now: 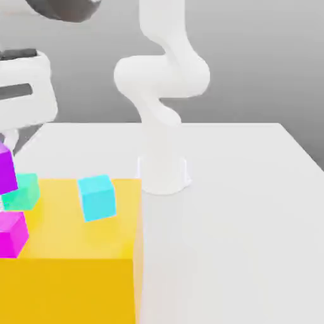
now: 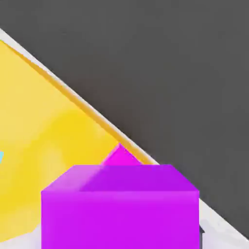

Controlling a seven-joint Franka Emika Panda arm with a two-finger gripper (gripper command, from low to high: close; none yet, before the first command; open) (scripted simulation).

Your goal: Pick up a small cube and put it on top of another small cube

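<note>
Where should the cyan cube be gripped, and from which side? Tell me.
Take the cyan cube by two opposite side faces, coming from above. It stands apart on the yellow block with its sides free. It sits askew, so line the grip up with its faces.

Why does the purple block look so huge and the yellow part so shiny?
In the hand view the violet cube sits right up against the camera, so it looks giant, and its top face is mostly darker than its front face. The yellow block there carries a soft pale glare patch. In the exterior view edges look soft and smeary, and the cyan cube appears slightly blurred.
</note>
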